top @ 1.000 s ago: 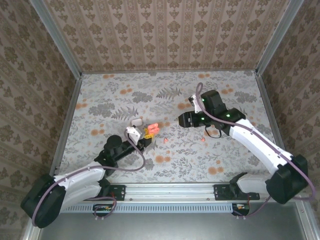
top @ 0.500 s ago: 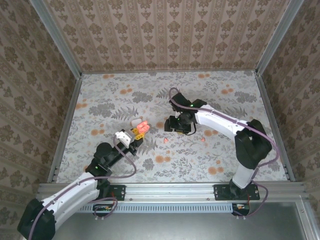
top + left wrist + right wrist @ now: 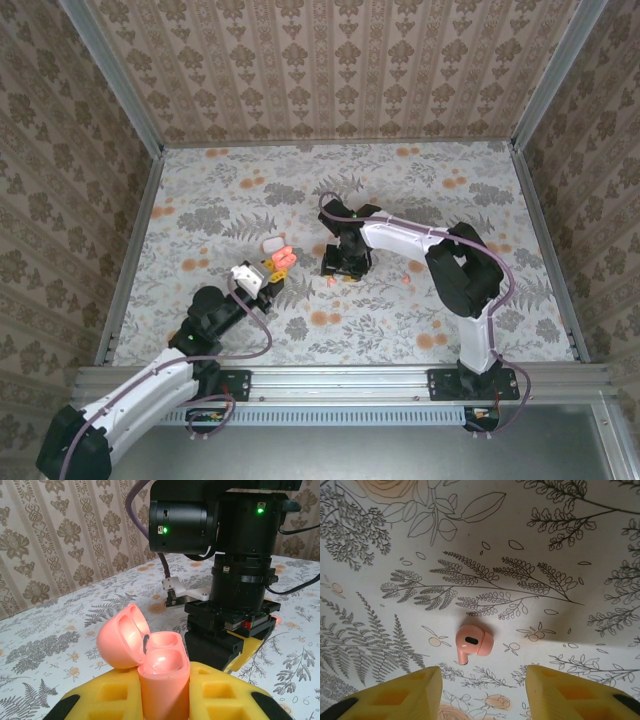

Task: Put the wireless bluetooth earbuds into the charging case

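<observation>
The left claw (image 3: 163,694) clamps the open pink charging case (image 3: 161,661) while the right claw (image 3: 483,690), spread apart, hangs over one earbud (image 3: 474,642) on the tabletop (image 3: 580,550).

The tabletop (image 3: 220,180) wears a pale covering printed with grey ferns and orange flower blotches. Walls (image 3: 330,70) papered in beige-and-brown damask stripes (the same pattern on all three sides) close it in, meeting at grey metal posts (image 3: 112,75). A metal rail (image 3: 340,382) runs along the near edge. The light is soft and even.
</observation>
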Available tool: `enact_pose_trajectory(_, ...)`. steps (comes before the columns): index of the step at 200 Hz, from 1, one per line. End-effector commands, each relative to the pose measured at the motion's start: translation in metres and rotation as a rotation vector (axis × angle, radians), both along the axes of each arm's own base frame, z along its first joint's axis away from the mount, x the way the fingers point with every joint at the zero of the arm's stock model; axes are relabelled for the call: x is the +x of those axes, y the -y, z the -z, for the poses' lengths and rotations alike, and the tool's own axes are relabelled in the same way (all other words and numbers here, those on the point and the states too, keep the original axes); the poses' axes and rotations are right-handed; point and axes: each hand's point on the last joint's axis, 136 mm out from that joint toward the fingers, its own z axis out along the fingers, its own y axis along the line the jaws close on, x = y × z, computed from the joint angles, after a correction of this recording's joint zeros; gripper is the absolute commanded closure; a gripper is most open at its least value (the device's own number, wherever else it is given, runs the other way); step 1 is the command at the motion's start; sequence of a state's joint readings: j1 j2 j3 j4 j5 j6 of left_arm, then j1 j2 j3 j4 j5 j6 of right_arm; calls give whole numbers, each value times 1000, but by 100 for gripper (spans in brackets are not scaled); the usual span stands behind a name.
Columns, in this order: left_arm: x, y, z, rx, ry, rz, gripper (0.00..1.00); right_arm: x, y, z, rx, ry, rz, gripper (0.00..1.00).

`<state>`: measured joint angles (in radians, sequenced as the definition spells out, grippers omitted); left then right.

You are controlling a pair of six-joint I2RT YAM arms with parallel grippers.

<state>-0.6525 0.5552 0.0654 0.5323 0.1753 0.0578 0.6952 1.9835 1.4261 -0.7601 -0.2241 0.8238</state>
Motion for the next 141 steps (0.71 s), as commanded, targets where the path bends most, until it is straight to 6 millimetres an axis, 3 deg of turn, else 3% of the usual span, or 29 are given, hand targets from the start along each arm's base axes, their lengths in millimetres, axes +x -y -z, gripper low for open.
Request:
enact_pose_trajectory(1,-2,-2,1,9,18,5,84,-1,-10,4,19,-30,20,52)
enact_pose_trajectory(141,-2,-5,1,2,15,-8,84,4,-18,23,30,-51,13,72)
